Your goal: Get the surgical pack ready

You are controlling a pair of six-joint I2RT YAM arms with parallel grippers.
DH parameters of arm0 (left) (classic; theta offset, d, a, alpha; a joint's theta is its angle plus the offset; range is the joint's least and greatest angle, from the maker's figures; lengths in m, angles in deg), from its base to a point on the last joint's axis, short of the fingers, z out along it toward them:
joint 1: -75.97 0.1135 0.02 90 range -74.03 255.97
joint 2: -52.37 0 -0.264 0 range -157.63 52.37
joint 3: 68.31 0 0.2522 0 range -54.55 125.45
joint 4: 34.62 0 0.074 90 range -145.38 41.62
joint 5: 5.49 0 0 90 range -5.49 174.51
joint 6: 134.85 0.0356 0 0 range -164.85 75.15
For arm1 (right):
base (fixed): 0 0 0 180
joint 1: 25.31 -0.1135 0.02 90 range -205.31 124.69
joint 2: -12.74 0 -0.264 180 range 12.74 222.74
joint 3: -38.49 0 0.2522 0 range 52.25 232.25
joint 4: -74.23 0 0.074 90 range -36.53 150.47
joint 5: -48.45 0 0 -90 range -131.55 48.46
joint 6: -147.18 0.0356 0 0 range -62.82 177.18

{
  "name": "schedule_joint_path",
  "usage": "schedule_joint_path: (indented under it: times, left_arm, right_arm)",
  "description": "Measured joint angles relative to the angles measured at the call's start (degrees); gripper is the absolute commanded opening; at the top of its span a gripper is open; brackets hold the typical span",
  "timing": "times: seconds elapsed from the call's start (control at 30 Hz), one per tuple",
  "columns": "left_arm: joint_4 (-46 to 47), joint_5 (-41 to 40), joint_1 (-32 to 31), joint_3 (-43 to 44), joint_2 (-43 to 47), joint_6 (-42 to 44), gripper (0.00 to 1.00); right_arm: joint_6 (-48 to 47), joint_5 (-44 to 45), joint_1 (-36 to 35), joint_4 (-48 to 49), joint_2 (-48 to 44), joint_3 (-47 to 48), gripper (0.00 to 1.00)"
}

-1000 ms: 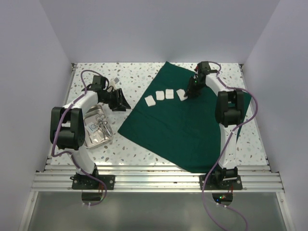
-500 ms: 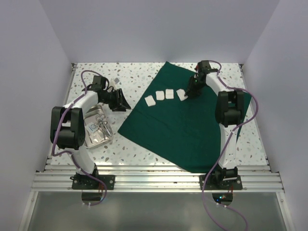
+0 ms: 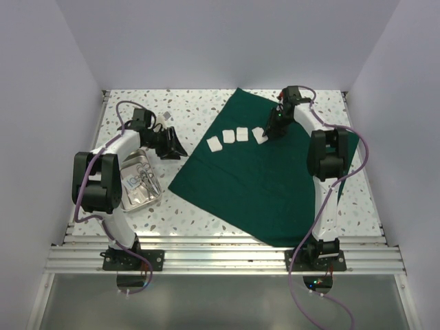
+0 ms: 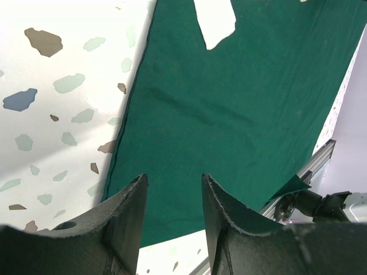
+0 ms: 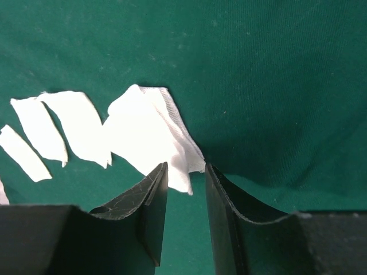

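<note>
The right gripper (image 5: 186, 169) is hovering narrowly parted over the corner of a gauze square (image 5: 143, 133) on the green cloth (image 3: 268, 180), likely to neaten the row. The left gripper (image 4: 172, 181) is hanging spread and empty beside the cloth's left edge.

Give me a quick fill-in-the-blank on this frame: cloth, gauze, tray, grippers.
1. In the top view, ____ gauze squares lie in a row on the green cloth.
2. The steel tray sits off the cloth, to its ____.
3. The right gripper is at the ____ end of that row.
4. The left gripper is open and holds ____.

Missing words: four; left; right; nothing.
</note>
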State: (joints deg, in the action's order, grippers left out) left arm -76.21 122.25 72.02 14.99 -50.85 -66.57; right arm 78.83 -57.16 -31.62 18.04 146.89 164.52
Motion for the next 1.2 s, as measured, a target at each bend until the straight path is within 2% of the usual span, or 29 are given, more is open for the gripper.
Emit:
schedule_joint_path:
  times: [0.73,0.87,1.0,1.2]
  left_arm:
    - [0.4,1.4,-0.1,0.0,0.0,-0.2,0.48]
    - [0.4,1.5,-0.2,0.0,0.0,-0.2,0.48]
    - [0.4,1.5,-0.2,0.0,0.0,-0.2,0.48]
    - [0.5,1.5,-0.3,0.0,0.0,-0.2,0.48]
  right_arm:
    - [-0.6,-0.3,0.0,0.0,1.0,0.0,0.38]
    - [-1.0,-0.3,-0.1,0.0,0.9,0.0,0.40]
    - [-1.4,-0.2,-0.1,-0.4,0.9,0.2,0.47]
    - [-1.8,-0.1,-0.1,-0.4,0.8,0.2,0.47]
